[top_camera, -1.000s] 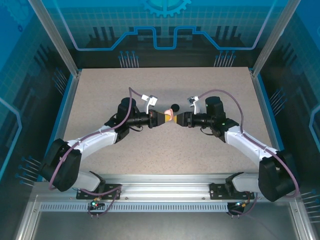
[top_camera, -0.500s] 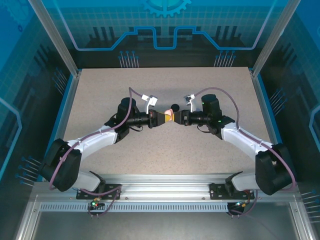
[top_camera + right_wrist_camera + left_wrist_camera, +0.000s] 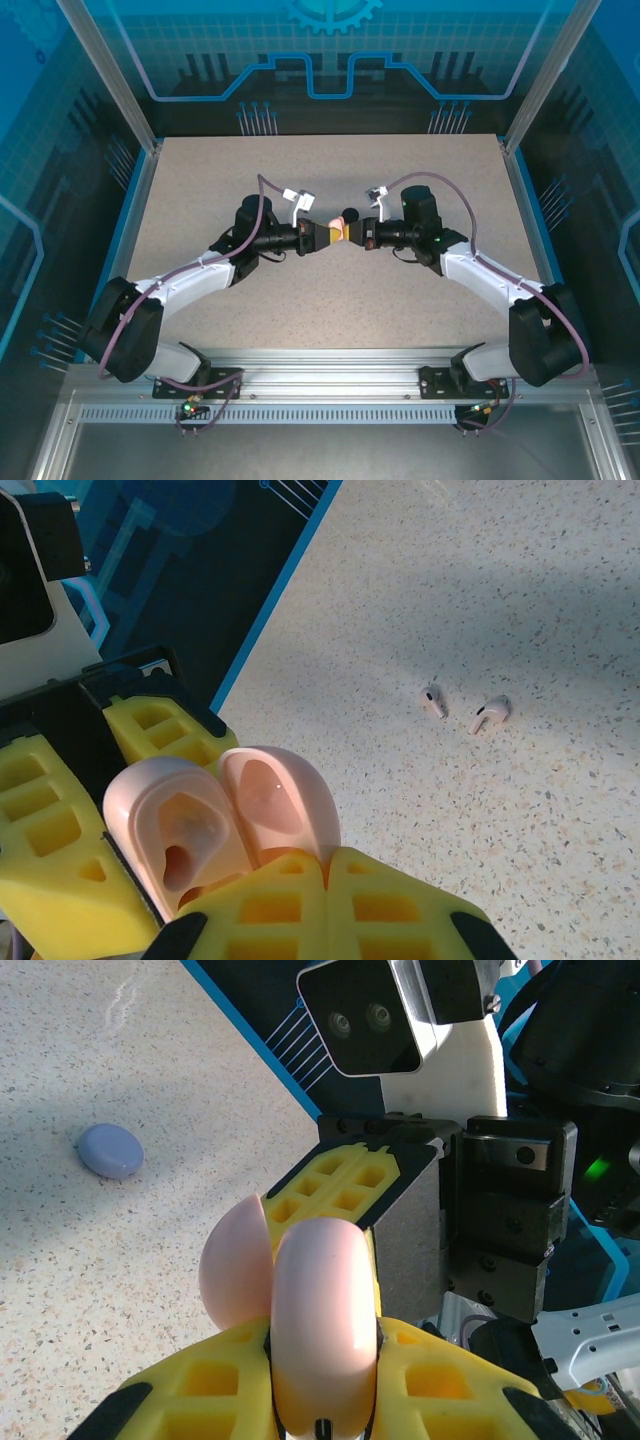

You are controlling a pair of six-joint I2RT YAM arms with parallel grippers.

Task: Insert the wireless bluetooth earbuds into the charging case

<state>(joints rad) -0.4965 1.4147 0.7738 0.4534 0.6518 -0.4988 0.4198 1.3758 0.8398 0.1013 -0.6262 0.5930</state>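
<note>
Top cam: both arms met mid-table (image 3: 250,170). The left gripper (image 3: 330,236) and right gripper (image 3: 356,233) were nose to nose with the pink charging case (image 3: 341,229) between them, held off the surface. A small black round item (image 3: 349,214) sat on the table just behind the case. Too small here to read either jaw state.

Left wrist cam: the left gripper's yellow fingers (image 3: 200,1390) were clamped on the case base from both sides. The case was seen from its outside, hinged open, with the lid (image 3: 232,1265) swung toward the right gripper and its top edge against that gripper's fingertip. The right wrist camera (image 3: 360,1025) stood above. A lavender case (image 3: 110,1151) lay closed on the table, well off to the left.

Right wrist cam: this one looked into the open case, and the moulded wells were empty. The right gripper's pads (image 3: 400,900) were pressed together with no gap. The lid's edge sat right at their seam, but I couldn't tell whether it was actually nipped. The two pink earbuds (image 3: 433,700) (image 3: 491,712) lay loose on the table, side by side but apart from each other and well away from the case.
</note>
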